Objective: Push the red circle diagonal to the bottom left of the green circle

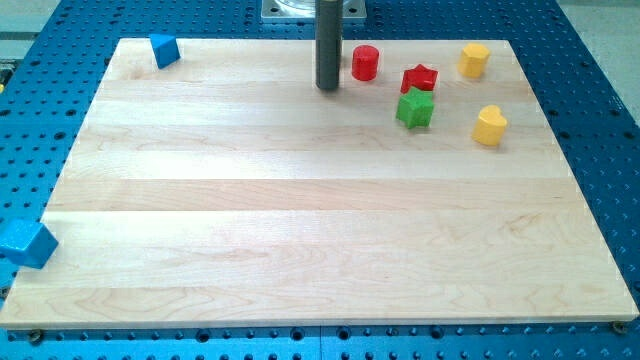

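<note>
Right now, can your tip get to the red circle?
Probably yes. My tip sits just to the view's left of the red circle, with bare board between them and no block in the way.

Our rod ran out of the frame's top edge, so we could not see its upper part; my tip showed. The grey mount behind it was cut off there too. At the lower left, the blue block overhung the board, shape unclear.
</note>
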You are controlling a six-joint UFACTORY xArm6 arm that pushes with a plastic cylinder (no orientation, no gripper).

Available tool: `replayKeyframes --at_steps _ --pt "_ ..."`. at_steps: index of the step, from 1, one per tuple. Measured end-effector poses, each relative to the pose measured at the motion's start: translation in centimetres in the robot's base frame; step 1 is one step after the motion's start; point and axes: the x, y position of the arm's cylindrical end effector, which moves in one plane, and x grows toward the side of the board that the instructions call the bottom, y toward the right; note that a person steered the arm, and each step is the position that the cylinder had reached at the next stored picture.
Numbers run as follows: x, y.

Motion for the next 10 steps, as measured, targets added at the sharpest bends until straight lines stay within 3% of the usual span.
replayKeyframes --at_steps 1,4,5,7,8,9,10 --pt "-0.9 6.4" --pt "-5.6 9.9" --pt "-6.9 9.3" --pt "-6.5 0.4" --pt "0.6 -3.6" --pt "3.0 -5.2" --pt "-0.2 -4.0"
